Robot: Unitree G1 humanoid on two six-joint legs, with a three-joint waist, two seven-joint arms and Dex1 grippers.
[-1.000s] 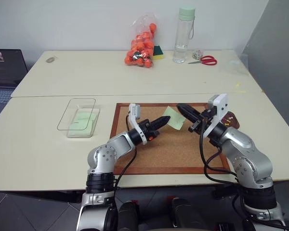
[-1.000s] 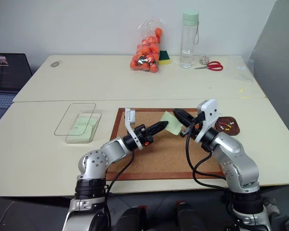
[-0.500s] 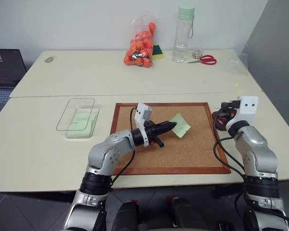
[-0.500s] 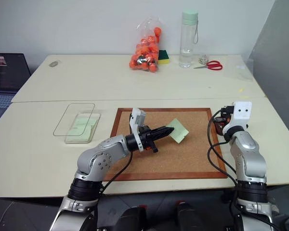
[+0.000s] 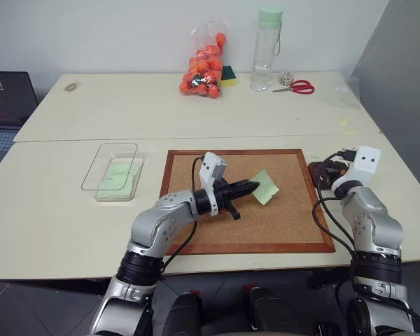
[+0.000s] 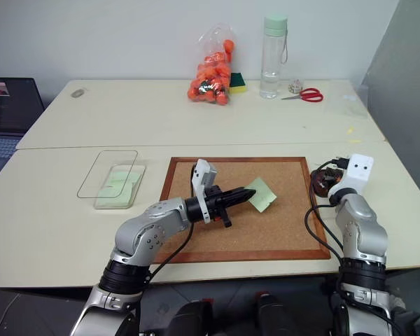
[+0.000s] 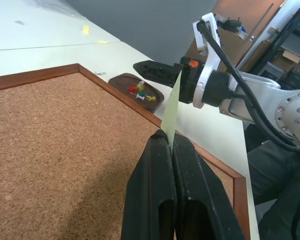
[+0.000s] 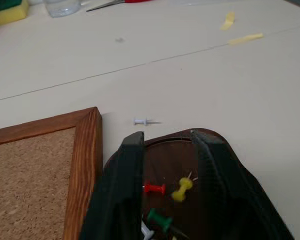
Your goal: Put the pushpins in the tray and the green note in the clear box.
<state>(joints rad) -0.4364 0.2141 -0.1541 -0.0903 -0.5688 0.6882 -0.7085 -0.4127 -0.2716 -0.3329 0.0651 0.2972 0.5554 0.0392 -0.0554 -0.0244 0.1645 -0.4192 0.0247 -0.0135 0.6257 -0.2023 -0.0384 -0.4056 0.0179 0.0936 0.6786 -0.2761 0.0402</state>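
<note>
My left gripper (image 5: 250, 186) is shut on one edge of the pale green note (image 5: 266, 186) and holds it above the corkboard (image 5: 245, 217). The left wrist view shows the note (image 7: 172, 107) standing edge-on out of the shut fingers (image 7: 157, 170). My right gripper (image 8: 167, 137) hangs open over the dark brown tray (image 8: 170, 155), just past the board's right edge. Red, yellow, green and whitish pushpins (image 8: 180, 189) lie in the tray. One whitish pushpin (image 8: 142, 121) lies on the table just beyond the tray. The clear box (image 5: 115, 175) sits left of the board with pale green paper inside.
At the back of the far table are a bag of orange balls (image 5: 204, 63), a green-and-yellow sponge (image 5: 229, 75), a clear bottle with a mint cap (image 5: 268, 49) and red scissors (image 5: 297, 87). A laptop (image 5: 3, 105) is at the far left.
My right gripper swung right from beside the note to above the tray and opened. My left gripper kept hold of the note, which rolled a little.
</note>
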